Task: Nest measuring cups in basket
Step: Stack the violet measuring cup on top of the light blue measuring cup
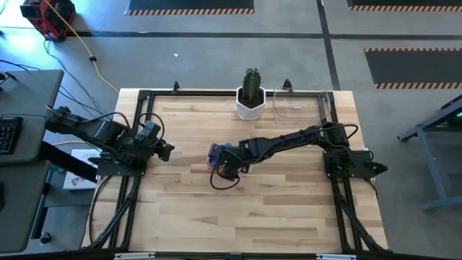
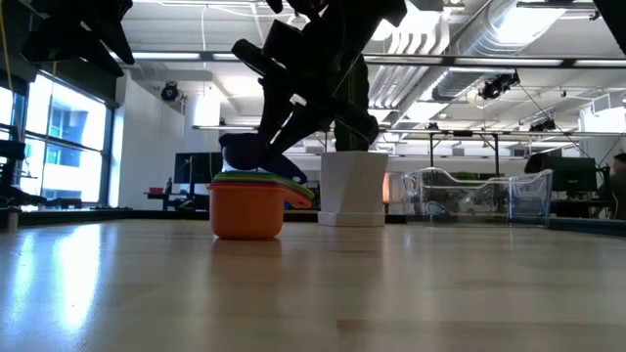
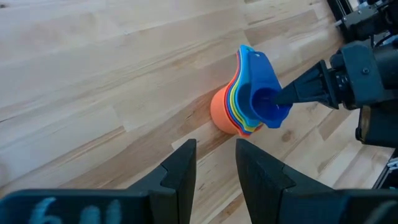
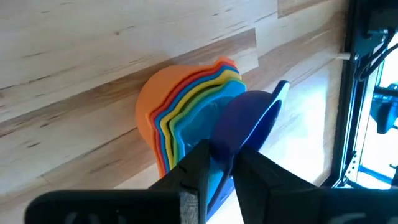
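measuring cups point(image 2: 249, 200) sit stacked mid-worktop point(image 1: 274, 202), well apart from the clear basket point(image 2: 479, 194); the right tool point(image 4: 219, 160) pinches the top blue cup's point(image 4: 242, 121) rim, apparently seating it; next, carry the stack to the basket; left tool point(image 3: 214, 163) waits apart.

Open-plan lab: exposed ceiling ducts point(image 2: 469, 44), monitors point(image 2: 201, 166), hazard-taped floor point(image 1: 191, 11).
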